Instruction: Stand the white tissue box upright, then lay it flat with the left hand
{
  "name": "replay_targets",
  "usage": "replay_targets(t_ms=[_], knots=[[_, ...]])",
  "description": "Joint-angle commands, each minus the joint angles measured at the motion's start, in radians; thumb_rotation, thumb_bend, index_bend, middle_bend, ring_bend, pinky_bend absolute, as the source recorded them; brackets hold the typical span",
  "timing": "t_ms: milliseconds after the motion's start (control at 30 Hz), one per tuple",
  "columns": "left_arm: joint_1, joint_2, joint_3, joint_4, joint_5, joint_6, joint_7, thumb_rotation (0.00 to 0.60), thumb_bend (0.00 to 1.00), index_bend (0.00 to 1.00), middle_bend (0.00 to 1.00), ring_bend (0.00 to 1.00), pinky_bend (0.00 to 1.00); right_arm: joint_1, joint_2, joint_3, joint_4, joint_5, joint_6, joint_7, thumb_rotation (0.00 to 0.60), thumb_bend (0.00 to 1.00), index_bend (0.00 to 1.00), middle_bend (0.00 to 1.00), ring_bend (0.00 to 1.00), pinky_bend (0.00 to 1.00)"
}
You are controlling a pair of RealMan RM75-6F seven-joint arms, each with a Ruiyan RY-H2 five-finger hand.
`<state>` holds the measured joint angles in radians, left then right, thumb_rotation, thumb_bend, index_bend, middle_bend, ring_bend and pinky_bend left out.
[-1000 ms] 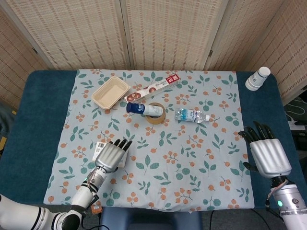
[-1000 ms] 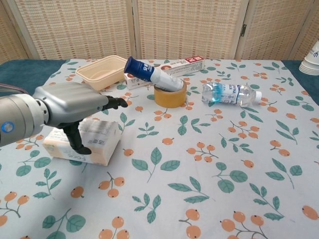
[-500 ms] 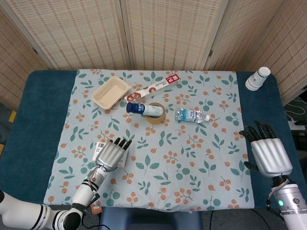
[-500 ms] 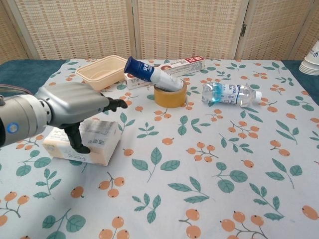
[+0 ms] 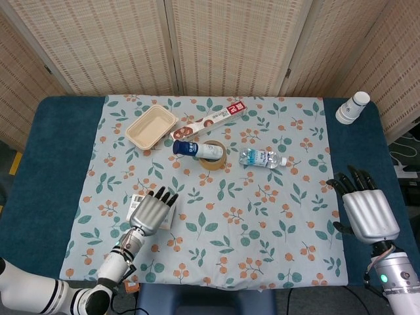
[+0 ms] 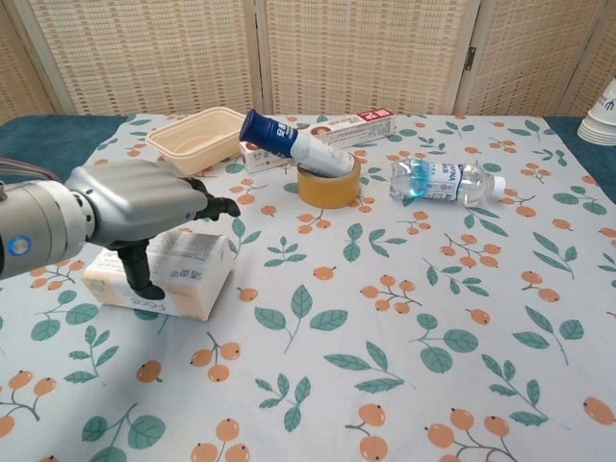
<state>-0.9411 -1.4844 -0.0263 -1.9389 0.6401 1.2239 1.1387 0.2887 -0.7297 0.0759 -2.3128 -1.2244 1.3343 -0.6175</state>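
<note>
Left hand (image 6: 135, 207) hovers over flat, boxy white tissue box (image 6: 183, 274)

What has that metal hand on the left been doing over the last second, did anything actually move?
Only slightly. The left hand over the white tissue box curled its fingers down a little and drew its thumb in along the box's front face. The box lies flat where it was. The right hand and the rest are unchanged.

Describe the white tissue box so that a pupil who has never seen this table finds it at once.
Start at the floral tablecloth and go to its near left part, under the left hand. The white tissue box lies flat there, a soft pale block apart from the objects at the far side.
</note>
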Motion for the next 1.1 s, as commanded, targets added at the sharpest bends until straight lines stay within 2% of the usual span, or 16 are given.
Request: replay_targets(t_ms=[33,400,833,1000,1100], knots=[[-0.003,-0.006,0.004,0.009,-0.003,0.002,-0.001,0.600,0.17,0.09,0.14,0.04,0.27,0.000,0.001,0.000,0.000,0.000,0.000,0.002,0.600,0.07,0.25,0.15,0.00,0.11],[-0.013,-0.017,0.018,0.033,-0.005,-0.004,-0.013,0.600,0.16,0.10,0.14,0.02,0.23,0.000,-0.003,0.003,0.005,-0.002,0.004,0.012,0.600,0.07,0.25,0.15,0.00,0.11],[-0.015,-0.031,0.029,0.057,-0.024,-0.015,-0.034,0.600,0.16,0.13,0.15,0.02,0.23,0.002,-0.004,0.003,0.006,0.006,0.004,0.008,0.600,0.07,0.25,0.15,0.00,0.11],[-0.015,-0.038,0.031,0.064,-0.015,-0.014,-0.043,0.600,0.16,0.16,0.16,0.02,0.23,0.004,-0.005,0.003,0.006,0.009,0.002,0.006,0.600,0.07,0.25,0.15,0.00,0.11],[-0.011,-0.048,0.034,0.081,0.002,-0.011,-0.056,0.600,0.17,0.21,0.20,0.04,0.24,0.004,-0.005,0.003,0.005,0.010,0.002,0.004,0.600,0.07,0.25,0.15,0.00,0.11]])
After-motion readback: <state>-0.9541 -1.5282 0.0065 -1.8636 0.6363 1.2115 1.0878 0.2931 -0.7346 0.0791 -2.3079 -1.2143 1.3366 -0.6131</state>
